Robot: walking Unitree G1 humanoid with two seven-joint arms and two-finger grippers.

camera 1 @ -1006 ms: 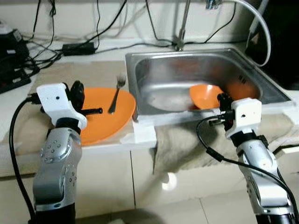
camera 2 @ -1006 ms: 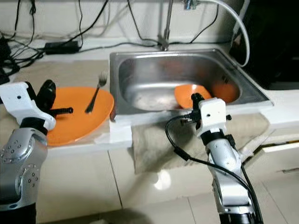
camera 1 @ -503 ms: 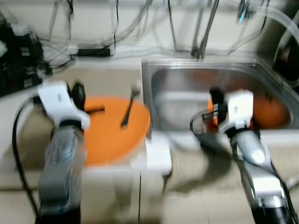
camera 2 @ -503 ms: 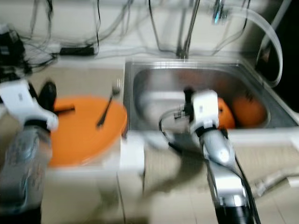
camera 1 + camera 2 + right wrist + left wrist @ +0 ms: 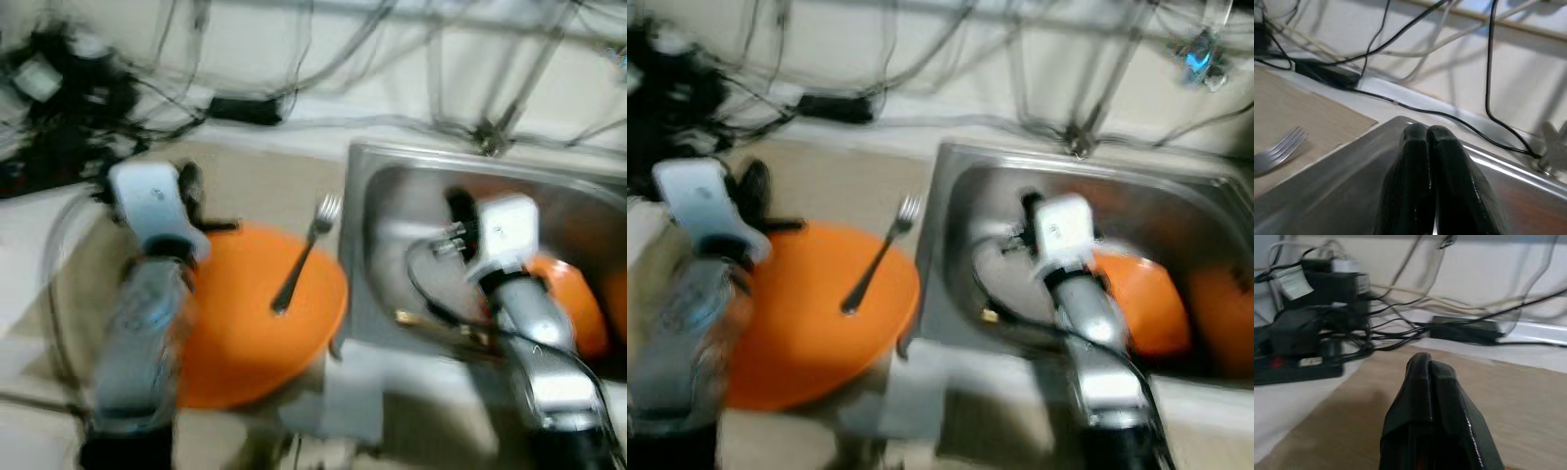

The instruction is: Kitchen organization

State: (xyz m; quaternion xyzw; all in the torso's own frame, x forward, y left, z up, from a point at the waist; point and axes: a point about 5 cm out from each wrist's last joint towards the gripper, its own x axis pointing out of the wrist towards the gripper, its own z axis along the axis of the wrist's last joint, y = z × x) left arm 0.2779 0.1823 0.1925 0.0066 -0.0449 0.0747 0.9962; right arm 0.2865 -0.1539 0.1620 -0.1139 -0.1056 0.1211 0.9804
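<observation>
Head views motion-blurred. Fork (image 5: pixel 304 253) resting on orange plate (image 5: pixel 257 323) left of sink (image 5: pixel 392 255). Orange bowl (image 5: pixel 1136 299) in sink, partly hidden behind right arm. Left gripper (image 5: pixel 1425 377) fingers pressed together; right gripper (image 5: pixel 1426 142) likewise, over sink.

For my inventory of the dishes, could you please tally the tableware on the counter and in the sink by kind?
Orange plates on the counter: 1
Forks, resting on that plate: 1
Orange bowls in the sink: 1, behind the right arm
Total: 3
</observation>
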